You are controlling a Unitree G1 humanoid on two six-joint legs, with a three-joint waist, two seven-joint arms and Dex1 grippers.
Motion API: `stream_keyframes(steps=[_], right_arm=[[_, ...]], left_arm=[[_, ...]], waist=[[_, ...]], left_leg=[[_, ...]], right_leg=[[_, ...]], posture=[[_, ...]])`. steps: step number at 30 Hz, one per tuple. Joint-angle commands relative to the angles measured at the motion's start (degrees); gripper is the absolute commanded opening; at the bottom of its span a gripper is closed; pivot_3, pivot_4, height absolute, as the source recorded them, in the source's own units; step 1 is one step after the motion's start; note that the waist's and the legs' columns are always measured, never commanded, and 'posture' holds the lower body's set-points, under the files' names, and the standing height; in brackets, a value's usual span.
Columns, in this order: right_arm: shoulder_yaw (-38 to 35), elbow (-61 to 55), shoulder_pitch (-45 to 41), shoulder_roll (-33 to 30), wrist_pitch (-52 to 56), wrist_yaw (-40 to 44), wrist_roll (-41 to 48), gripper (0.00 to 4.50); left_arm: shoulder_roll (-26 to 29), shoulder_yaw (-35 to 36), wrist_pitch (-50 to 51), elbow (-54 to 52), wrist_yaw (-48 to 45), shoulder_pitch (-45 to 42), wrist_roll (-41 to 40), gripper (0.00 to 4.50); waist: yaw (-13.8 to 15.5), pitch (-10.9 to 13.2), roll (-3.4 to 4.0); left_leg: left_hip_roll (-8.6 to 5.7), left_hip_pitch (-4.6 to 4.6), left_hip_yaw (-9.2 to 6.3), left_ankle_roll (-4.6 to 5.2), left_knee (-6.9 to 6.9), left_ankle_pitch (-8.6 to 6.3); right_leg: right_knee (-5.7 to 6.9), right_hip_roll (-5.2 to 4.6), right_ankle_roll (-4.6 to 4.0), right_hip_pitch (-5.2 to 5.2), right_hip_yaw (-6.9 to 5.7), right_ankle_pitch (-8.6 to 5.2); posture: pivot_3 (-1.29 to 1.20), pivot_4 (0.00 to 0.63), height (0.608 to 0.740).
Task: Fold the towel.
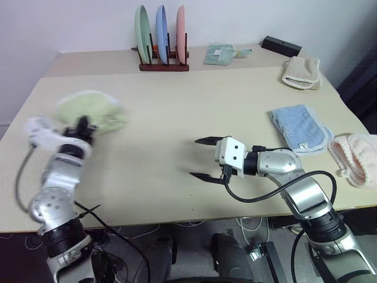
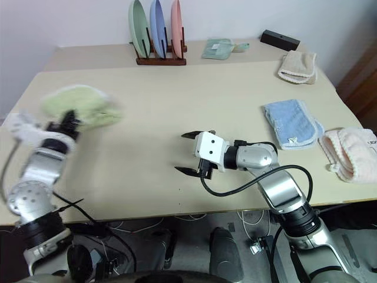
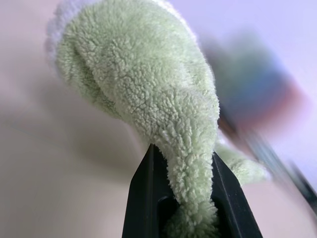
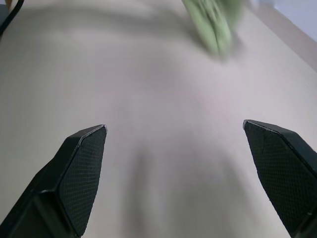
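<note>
A: How many cloths are out?

B: Four on the beige rectangular desk (image 1: pixel 177 112). The light green terry towel (image 1: pixel 94 110) is bunched near the desk's left edge, pinched between the left gripper (image 1: pixel 83 125)'s pressed-together black fingers (image 3: pixel 141 198); its fluffy bulk rises just beyond their tips. Well off to the right lie a light blue terry towel (image 1: pixel 300 128), a cream terry towel (image 1: pixel 301 72), a pink one (image 1: pixel 353 156) at the right edge, and a small pale teal dustpan (image 1: pixel 221 53) at the back.

A: And the plates?

B: Three upright, green, blue and pink, in a dark wooden rack (image 1: pixel 163 63). A black box (image 1: pixel 281 45) sits at the far edge.

A: The other gripper?

B: The right gripper (image 1: pixel 203 158) has its fingers (image 4: pixel 81 168) spread wide over bare desk, nothing between them. Open surface stretches ahead of them to the green towel.
</note>
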Motion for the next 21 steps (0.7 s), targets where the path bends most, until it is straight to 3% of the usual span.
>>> stream_keyframes(steps=[1,5,8,15,21], right_arm=[[-0.5,-1.2,-0.4,0.1,-1.4,0.2,0.4,4.5],[-0.6,-0.4,-0.4,-0.1,-1.9,0.5,0.4,4.5],[-0.7,0.9,-0.5,-0.6,-3.1,1.1,-0.1,4.5],[-0.9,2.7,-1.0,-0.8,-4.4,2.0,-0.1,4.5],[-3.9,7.2,-4.2,0.7,-2.3,2.0,3.4,4.5]], left_arm=[[-1.0,3.7,-4.5,1.7,1.8,2.5,0.4,0.08],[-4.7,3.9,-4.8,1.1,3.1,6.6,-1.2,0.08],[-7.6,3.8,-5.8,-1.6,4.6,8.9,-3.0,1.04],[-8.3,3.8,-6.9,-8.9,6.2,14.0,-5.8,4.46],[-1.1,4.6,-8.4,-15.6,4.6,20.1,-1.0,4.46]], waist=[[0.4,0.0,-0.02],[1.2,-0.1,-0.29],[1.3,-0.1,-0.46],[0.5,-0.1,-0.46],[0.3,-0.1,-0.49]], left_leg=[[-0.01,0.0,0.0,0.0,0.01,0.0],[-0.05,-0.03,-0.07,0.02,0.14,-0.01],[-0.04,-0.02,-0.07,0.01,0.14,-0.01],[-0.02,0.0,-0.05,0.01,0.08,-0.01],[0.03,0.01,-0.04,0.01,0.03,-0.01]], right_leg=[[0.0,0.0,0.0,0.0,0.0,0.0],[-0.02,-0.02,0.0,0.16,-0.01,0.0],[-0.02,-0.01,-0.01,0.16,-0.02,0.0],[-0.01,-0.01,0.0,0.12,-0.02,0.0],[0.01,0.03,-0.01,0.07,-0.03,0.0]], posture=[[0.0,0.15,0.738],[0.0,0.15,0.738],[0.0,0.15,0.738],[0.0,0.15,0.738],[0.0,0.15,0.738]])
